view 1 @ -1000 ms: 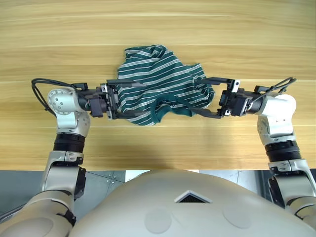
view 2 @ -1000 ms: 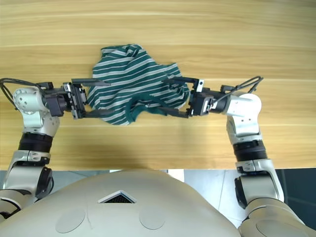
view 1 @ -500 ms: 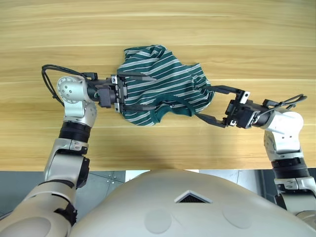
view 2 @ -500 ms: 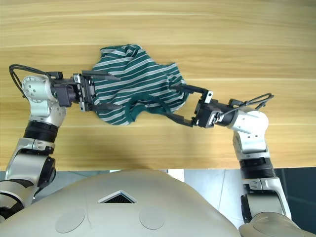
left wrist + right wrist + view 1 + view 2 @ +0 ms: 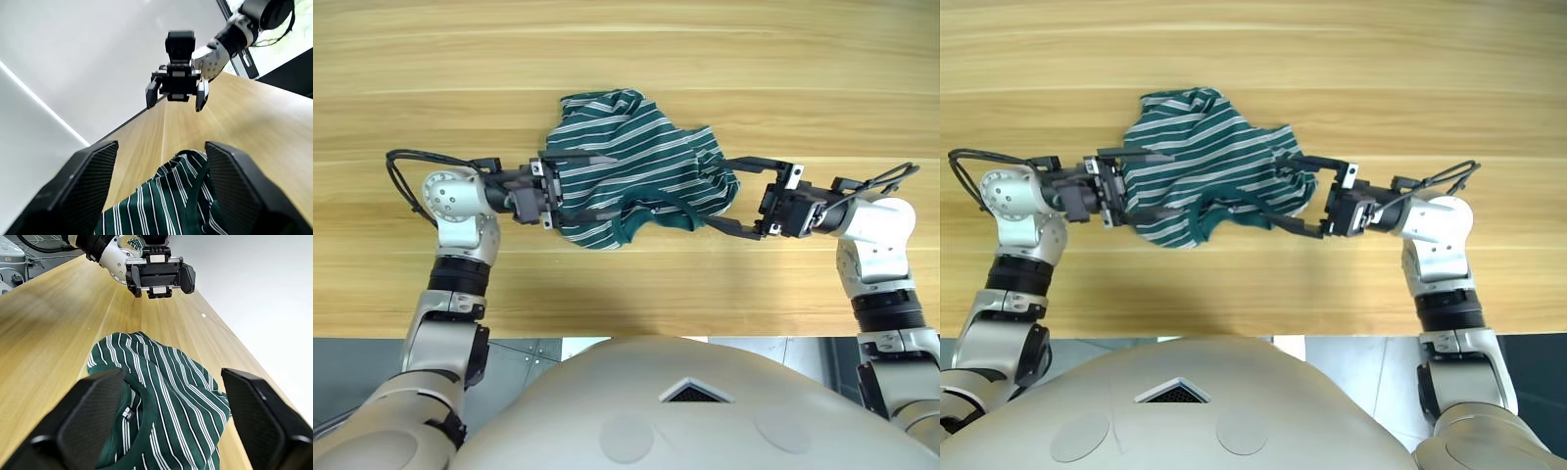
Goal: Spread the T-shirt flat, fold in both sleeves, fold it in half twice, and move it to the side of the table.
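T-shirt [image 5: 636, 164]: sleeves hidden within crumpled folds.

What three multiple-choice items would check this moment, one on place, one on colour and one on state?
1. Where is the T-shirt?
A. On the table, between the left gripper and the right gripper
B. Hanging over the table's near edge
C. Lifted clear of the table by one gripper

2. What colour is the T-shirt?
A. Red with white stripes
B. Dark green with white stripes
C. Plain blue

3. What state is the T-shirt in?
A. Spread flat
B. Folded into a neat square
C. Crumpled in a heap

Answers:
1 A: the eye views show it lying on the wood with an open gripper at each side.
2 B: both wrist views show green cloth with thin white stripes.
3 C: it is bunched, with the collar twisted along its near edge.
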`<state>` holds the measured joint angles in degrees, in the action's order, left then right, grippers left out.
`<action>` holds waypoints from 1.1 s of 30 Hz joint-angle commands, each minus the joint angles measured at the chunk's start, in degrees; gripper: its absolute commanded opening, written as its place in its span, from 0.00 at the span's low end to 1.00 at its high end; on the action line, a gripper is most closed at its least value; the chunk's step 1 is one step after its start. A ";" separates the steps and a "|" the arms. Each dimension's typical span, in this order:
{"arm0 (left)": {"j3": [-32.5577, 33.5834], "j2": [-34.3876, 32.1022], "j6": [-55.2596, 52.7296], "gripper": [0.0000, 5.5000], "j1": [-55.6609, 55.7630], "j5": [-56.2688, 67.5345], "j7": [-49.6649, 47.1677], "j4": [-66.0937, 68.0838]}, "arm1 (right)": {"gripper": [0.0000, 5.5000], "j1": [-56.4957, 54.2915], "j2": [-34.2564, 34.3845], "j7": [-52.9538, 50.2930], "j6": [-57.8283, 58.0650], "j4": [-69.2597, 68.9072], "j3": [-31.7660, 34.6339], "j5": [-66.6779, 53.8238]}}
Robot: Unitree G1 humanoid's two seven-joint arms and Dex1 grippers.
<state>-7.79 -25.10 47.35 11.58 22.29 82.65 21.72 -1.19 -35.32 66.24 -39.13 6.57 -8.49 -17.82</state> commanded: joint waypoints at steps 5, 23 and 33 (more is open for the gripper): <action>-0.53 -2.41 3.92 0.60 1.77 -10.25 -8.00 2.16 | 0.67 -1.87 -0.82 -2.32 -0.05 2.28 -0.22 6.52; -13.06 -13.20 -7.00 0.60 -6.71 -2.25 -4.46 -9.26 | 0.67 -7.23 -9.21 -11.93 5.91 14.19 -8.65 36.11; -16.28 -12.06 -3.72 0.60 1.06 -32.13 -18.26 8.54 | 0.67 -8.76 -9.78 -14.85 6.23 15.04 -10.83 37.23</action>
<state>-22.49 -36.62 43.04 10.89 -3.25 66.63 27.05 -10.78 -44.37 50.45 -34.91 20.50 -17.49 16.46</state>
